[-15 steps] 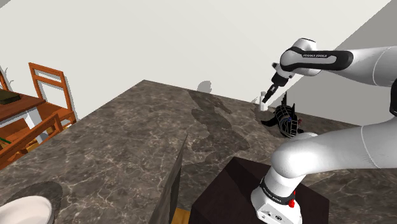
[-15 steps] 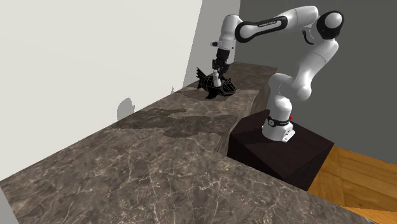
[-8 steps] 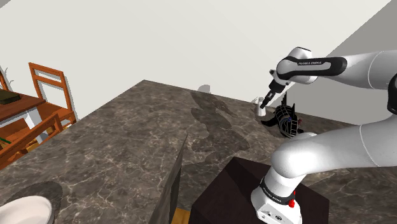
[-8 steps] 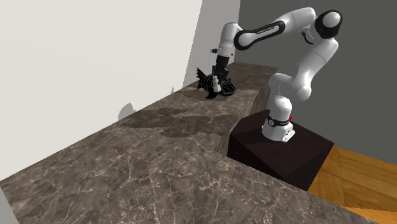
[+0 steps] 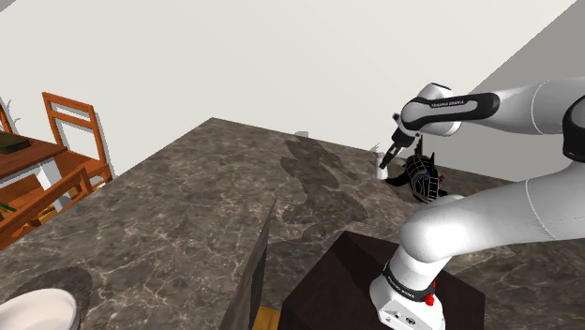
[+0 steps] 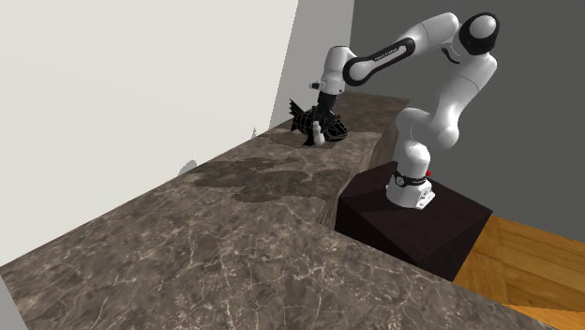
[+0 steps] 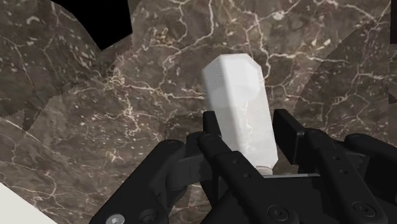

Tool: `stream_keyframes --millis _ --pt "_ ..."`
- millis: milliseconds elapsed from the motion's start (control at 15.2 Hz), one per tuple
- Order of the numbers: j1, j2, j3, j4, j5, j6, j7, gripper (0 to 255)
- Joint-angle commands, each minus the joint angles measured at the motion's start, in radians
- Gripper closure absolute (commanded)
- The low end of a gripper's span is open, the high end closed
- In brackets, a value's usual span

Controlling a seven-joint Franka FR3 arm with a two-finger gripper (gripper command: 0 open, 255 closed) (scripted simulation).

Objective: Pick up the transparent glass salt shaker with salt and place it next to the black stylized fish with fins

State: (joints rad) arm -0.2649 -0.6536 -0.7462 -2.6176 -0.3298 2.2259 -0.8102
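The salt shaker (image 7: 238,105), drawn plain white with a faceted cap, is clasped between my black fingers (image 7: 213,137). My gripper (image 5: 385,161) is shut on it, low over the dark marble counter (image 5: 206,197). The shaker (image 6: 318,135) hangs tilted right beside the black fish (image 6: 328,125), on its side toward the shoulder view's left. In the shoulder view the fish (image 5: 424,178) lies just right of the shaker (image 5: 382,172). I cannot tell whether the shaker's base touches the counter.
A white wall (image 5: 234,66) runs close behind the fish. The arm's dark stand (image 5: 347,281) sits at the counter's near edge. Wooden chairs (image 5: 70,131) and a table stand at the shoulder view's left, and a white bowl (image 5: 33,314) is at its lower left.
My gripper has come down and slightly toward the shoulder view's left with the shaker, from above the fish to low beside it. The fish has not moved.
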Motion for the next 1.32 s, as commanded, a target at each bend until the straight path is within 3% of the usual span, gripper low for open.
stream_keyframes --millis 0,726,1188,1254 --pt "0.0 0.011 -0.013 -0.02 -0.005 0.031 -0.003 255" --pt "0.04 0.12 -0.111 -0.1 -0.01 0.222 -0.038 255" --pt "0.04 0.12 -0.111 -0.1 -0.01 0.222 -0.038 255" --pt "0.04 0.12 -0.111 -0.1 -0.01 0.222 -0.038 0"
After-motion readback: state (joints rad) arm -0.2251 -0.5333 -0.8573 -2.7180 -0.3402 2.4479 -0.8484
